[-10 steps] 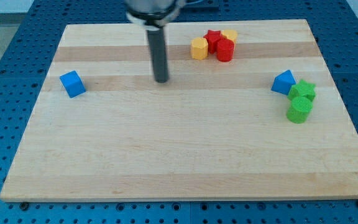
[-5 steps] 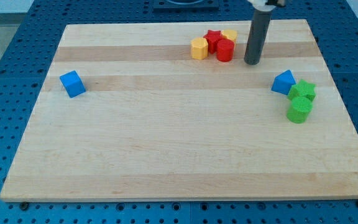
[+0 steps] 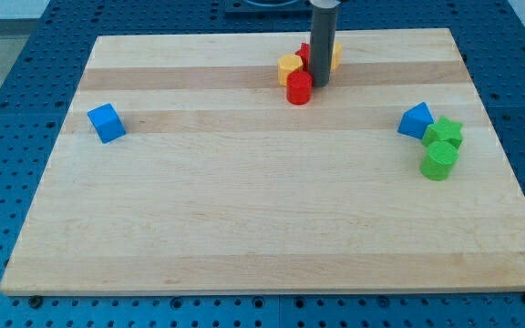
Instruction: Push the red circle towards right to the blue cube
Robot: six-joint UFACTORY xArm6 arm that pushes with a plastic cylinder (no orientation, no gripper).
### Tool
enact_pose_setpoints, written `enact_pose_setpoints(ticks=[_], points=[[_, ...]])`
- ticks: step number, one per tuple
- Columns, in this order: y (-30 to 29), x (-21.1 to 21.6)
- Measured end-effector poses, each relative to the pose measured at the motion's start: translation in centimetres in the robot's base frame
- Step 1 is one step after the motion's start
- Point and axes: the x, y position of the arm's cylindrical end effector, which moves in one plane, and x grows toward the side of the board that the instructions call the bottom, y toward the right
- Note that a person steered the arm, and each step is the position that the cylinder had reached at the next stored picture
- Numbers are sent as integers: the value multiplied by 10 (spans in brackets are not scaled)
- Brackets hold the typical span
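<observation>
While nothing lies along the near edge of the wooden surface, the first blocks stand at about three o'clock from its centre: a green cylinder nearest, a green star touching it just behind, and a blue block, shape unclear but wedge-like, touching the star's nine o'clock side. At nine o'clock, well apart from all of these, the blue cube sits alone near the view's left edge. Farther back, toward twelve o'clock, the red circle stands just clear of the far cluster, with my tip touching its three o'clock side. Behind it a yellow block sits at its eleven o'clock, a red block shows partly behind the rod, and another yellow block peeks out at the rod's two o'clock. No hand is fitted, only the dark rod.
</observation>
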Motion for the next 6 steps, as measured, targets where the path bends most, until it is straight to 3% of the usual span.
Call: enact_pose_setpoints(ticks=[6], points=[[-191,83]])
